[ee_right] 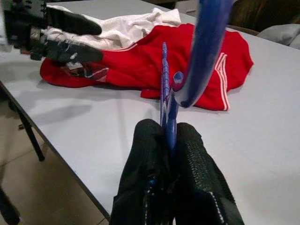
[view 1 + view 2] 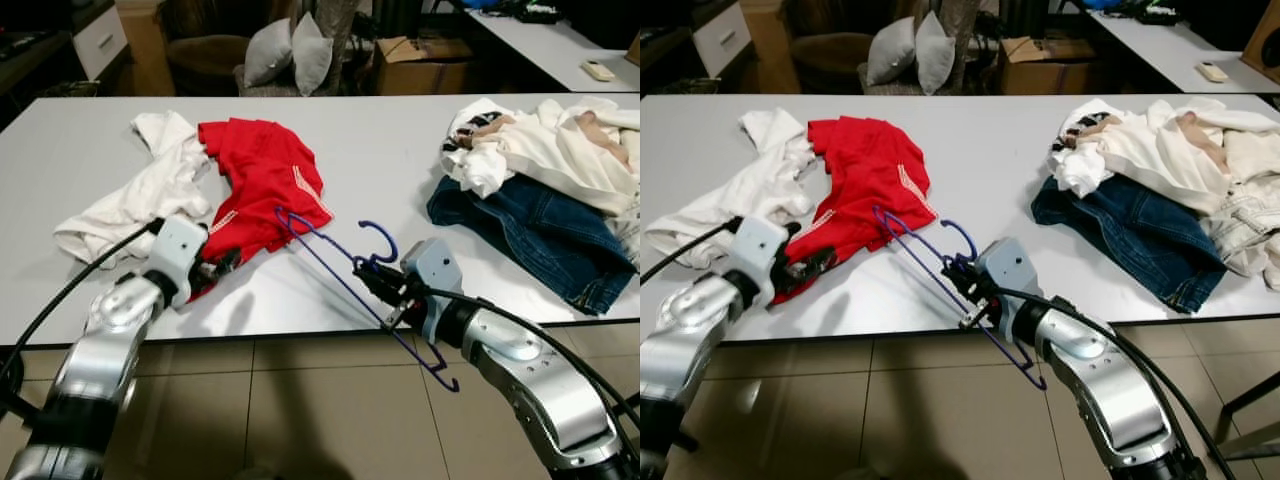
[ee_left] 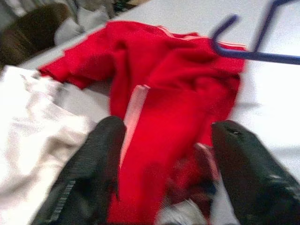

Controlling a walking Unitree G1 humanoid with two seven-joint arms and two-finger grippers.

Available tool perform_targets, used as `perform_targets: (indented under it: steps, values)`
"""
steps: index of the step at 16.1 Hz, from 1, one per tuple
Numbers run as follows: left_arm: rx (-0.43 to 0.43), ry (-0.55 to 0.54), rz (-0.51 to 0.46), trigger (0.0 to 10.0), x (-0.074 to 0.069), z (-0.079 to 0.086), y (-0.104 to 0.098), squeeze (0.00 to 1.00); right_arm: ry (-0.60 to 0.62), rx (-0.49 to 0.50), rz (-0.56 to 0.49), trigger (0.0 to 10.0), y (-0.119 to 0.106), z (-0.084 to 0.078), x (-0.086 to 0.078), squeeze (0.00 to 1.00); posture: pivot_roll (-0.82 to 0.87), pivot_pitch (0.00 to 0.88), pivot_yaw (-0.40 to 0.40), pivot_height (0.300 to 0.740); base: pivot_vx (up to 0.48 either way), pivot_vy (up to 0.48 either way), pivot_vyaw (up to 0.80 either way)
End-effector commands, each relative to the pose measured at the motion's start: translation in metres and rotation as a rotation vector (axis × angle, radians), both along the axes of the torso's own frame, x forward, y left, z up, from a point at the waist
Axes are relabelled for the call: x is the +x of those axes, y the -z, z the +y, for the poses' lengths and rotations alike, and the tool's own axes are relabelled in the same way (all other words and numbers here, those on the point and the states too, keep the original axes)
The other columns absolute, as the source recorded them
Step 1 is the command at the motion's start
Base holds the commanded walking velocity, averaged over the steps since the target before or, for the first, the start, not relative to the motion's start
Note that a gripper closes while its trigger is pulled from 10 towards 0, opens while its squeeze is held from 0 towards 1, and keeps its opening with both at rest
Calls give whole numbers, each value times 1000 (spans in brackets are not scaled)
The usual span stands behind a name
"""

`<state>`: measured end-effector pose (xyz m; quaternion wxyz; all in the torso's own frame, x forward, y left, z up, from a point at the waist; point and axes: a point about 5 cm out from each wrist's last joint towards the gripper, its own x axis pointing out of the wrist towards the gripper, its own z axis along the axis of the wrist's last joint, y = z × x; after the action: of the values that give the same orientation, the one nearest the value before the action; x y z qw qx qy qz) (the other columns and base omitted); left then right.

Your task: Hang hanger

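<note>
A blue wire hanger (image 2: 345, 280) slants over the table's front edge, its hook (image 2: 382, 238) raised and one end past the edge. My right gripper (image 2: 377, 283) is shut on its neck; the right wrist view shows both black fingers (image 1: 150, 187) pinching the blue wire (image 1: 167, 108). A red shirt (image 2: 262, 180) lies crumpled on the white table (image 2: 380, 150), its hem near the front edge. My left gripper (image 2: 218, 268) is open over that lower hem, with red cloth (image 3: 173, 112) between and beyond its fingers (image 3: 89, 173).
A white garment (image 2: 140, 195) lies left of the red shirt. At the right sits a pile of white clothes (image 2: 545, 145) on blue jeans (image 2: 540, 235). Tiled floor (image 2: 300, 410) lies below the table edge. Cushions (image 2: 290, 50) and boxes stand behind.
</note>
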<state>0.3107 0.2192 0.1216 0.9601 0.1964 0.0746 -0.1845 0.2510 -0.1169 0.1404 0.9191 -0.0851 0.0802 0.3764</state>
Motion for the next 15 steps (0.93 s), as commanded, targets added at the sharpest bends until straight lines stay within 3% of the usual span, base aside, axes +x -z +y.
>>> perform_targets:
  steps: [1, 5, 6, 7, 8, 10, 15]
  values:
    - [33, -15, -14, 0, 4, 2, -1, 0, 15, -5, -25, 10000, -5, -1, -1, 0, -43, 0, 64, 740, 0, 0, 0]
    - [88, -75, 3, 0, 8, 15, 5, 0, 17, -2, -20, 10000, -4, 0, -4, 0, -40, 0, 75, 740, 0, 0, 0]
    - [11, -23, 65, 0, 5, 11, 12, 0, 16, -6, -13, 10000, -2, 1, -4, 0, -40, 0, 81, 740, 0, 0, 0]
    - [-11, -4, 78, 0, 4, 10, 13, 0, 14, -6, -11, 10000, -1, 2, -5, 0, -40, 0, 83, 740, 0, 0, 0]
    - [-157, 20, 93, 0, 3, 5, 13, 0, 13, -7, -7, 10000, 0, 2, -7, 0, -44, 0, 91, 740, 0, 0, 0]
    - [-190, 33, 104, 0, 4, 6, 14, 0, 20, -8, -5, 10000, 0, 1, -7, 0, -46, 0, 96, 740, 0, 0, 0]
    - [71, 0, 175, 0, 12, 24, 27, 0, 36, -12, -27, 10000, -3, 0, -3, 0, -58, 0, 116, 740, 0, 0, 0]
